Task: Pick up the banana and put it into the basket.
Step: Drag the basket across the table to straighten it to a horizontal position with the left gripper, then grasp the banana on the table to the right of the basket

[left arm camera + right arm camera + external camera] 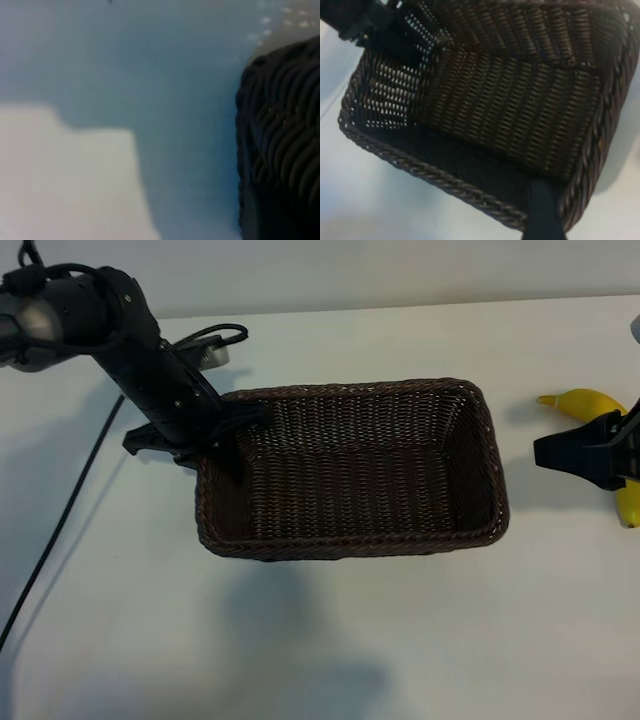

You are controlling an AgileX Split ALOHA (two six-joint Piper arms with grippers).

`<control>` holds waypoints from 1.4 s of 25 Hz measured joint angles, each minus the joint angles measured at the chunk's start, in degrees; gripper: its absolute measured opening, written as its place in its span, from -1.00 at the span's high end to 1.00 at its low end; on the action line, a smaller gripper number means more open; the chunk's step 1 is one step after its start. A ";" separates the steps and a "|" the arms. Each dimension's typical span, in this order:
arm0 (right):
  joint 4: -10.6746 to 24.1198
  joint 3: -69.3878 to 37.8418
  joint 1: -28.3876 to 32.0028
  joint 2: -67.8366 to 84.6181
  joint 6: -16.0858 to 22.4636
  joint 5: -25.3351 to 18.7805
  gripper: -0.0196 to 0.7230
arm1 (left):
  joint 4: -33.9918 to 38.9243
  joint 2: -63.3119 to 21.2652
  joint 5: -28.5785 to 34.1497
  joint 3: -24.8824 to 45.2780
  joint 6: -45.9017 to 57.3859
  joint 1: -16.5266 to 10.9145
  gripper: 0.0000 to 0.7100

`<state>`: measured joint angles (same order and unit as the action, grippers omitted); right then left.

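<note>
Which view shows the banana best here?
The exterior view. It alone shows the banana, lying on the table right of the basket, with the right gripper partly covering it. The left wrist view shows only table and basket weave; the right wrist view shows the basket, the table around it and the left gripper.

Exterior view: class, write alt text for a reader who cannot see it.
An empty dark brown wicker basket sits mid-table. The left gripper is at the basket's left end, while the right gripper is over a yellow banana lying on the table to the basket's right.
</note>
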<state>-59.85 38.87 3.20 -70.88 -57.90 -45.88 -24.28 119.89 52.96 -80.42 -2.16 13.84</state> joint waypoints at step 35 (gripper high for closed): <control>0.00 0.00 0.00 0.00 0.08 0.05 -0.32 | 1.57 -1.49 2.88 -0.47 -0.06 0.06 -0.55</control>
<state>-59.85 38.87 3.20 -70.88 -57.83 -45.83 -22.71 118.40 55.84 -80.89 -2.22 13.90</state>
